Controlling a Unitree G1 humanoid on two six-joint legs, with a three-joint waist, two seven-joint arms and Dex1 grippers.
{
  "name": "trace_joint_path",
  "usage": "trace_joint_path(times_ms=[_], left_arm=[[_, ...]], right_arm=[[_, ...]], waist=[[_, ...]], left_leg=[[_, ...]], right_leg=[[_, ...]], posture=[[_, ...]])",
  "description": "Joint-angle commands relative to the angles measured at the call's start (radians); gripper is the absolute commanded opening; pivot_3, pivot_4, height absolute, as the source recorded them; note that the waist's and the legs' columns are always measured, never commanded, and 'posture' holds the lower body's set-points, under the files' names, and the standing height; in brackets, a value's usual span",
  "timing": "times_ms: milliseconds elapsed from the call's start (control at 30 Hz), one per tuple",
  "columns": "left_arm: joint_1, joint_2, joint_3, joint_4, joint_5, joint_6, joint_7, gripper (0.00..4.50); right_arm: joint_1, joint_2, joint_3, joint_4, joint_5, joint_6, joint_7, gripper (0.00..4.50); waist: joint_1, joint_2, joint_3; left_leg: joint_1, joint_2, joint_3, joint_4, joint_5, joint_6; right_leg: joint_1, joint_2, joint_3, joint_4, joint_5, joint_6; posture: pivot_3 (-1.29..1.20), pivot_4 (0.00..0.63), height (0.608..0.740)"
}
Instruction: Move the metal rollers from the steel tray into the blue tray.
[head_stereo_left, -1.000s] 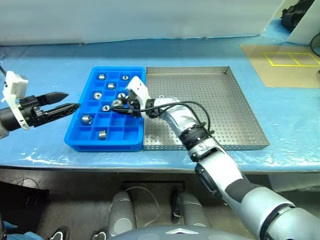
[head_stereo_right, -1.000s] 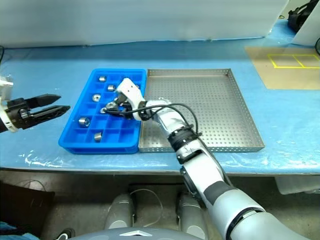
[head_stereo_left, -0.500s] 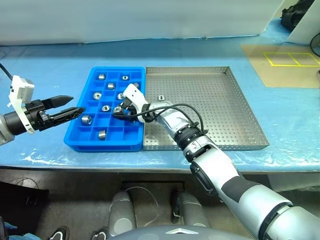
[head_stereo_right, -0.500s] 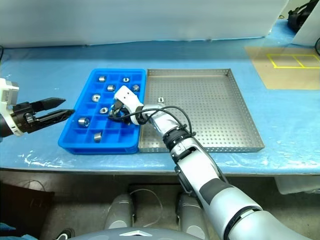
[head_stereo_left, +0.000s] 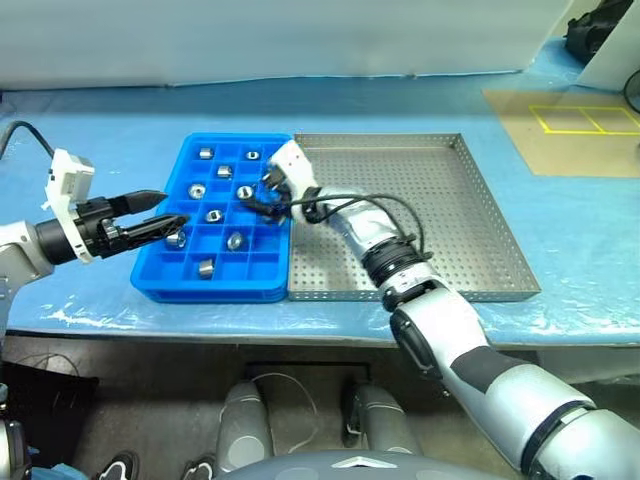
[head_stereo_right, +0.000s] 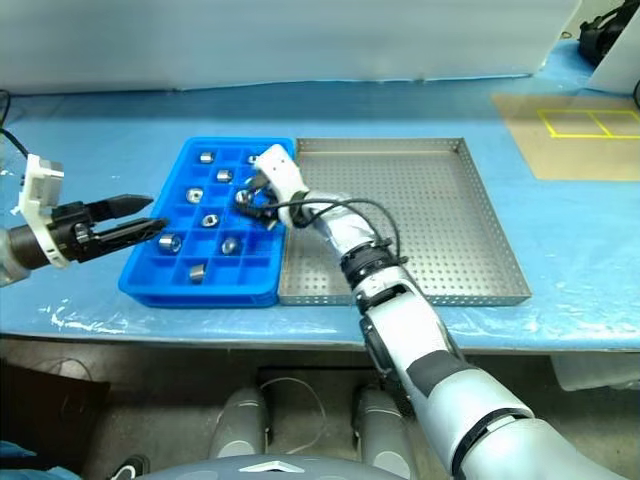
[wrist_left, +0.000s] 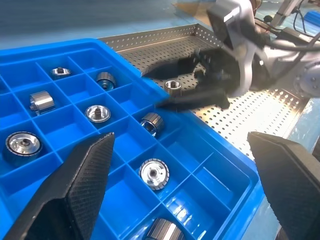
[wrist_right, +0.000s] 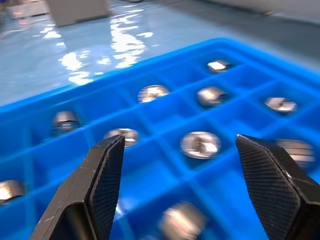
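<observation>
The blue tray (head_stereo_left: 160, 282) lies left of the steel tray (head_stereo_left: 440, 210), the two side by side. Several metal rollers (head_stereo_left: 236, 240) sit in the blue tray's compartments. One roller (wrist_left: 173, 85) lies on the steel tray's perforated floor close to the blue tray. My right gripper (head_stereo_left: 266, 194) hovers over the blue tray's right-hand column, open, with nothing between its fingers (wrist_right: 102, 185). My left gripper (head_stereo_left: 168, 221) hangs over the blue tray's left edge, open and empty, its fingers (wrist_left: 85, 175) wide apart.
Both trays rest on a table under a blue sheet (head_stereo_left: 100, 130). A brown mat with yellow taped squares (head_stereo_left: 570, 125) lies at the far right. A cable (head_stereo_left: 385, 205) loops along my right forearm above the steel tray.
My right gripper opened and left a roller in a blue tray compartment, then moved a little away, still over the tray's right-hand column. My left gripper edged right, over the tray's left edge.
</observation>
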Motion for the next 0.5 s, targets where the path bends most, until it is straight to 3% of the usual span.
trace_joint_path(times_ms=[33,200,500], left_arm=[[-0.028,-0.011,-0.014,-0.011,-0.003,-0.017,-0.005,4.5],[-0.078,-0.034,-0.06,0.026,0.012,-0.032,-0.011,4.5],[-0.144,-0.042,-0.111,0.074,0.039,-0.044,-0.038,4.5]], right_arm=[[0.007,-0.054,-0.015,-0.056,-0.015,-0.027,-0.025,3.63],[0.044,-0.107,-0.013,-0.065,-0.037,-0.021,-0.07,3.63],[0.041,-0.016,0.005,0.001,-0.083,-0.037,-0.22,3.63]], waist=[[-0.004,0.0,0.0],[-0.015,0.0,0.0],[-0.034,0.0,0.0]], left_leg=[[0.0,0.0,0.0,0.0,0.0,0.0],[0.001,0.001,0.0,0.0,0.0,-0.001],[0.0,0.001,0.001,0.0,0.0,-0.001]], right_leg=[[0.0,0.0,0.0,0.0,0.0,0.0],[0.0,0.001,0.001,0.0,0.0,0.0],[-0.001,0.001,0.001,0.0,0.0,0.0]], posture=[[-0.12,0.15,0.74],[-0.16,0.15,0.74],[-0.19,0.15,0.74]])
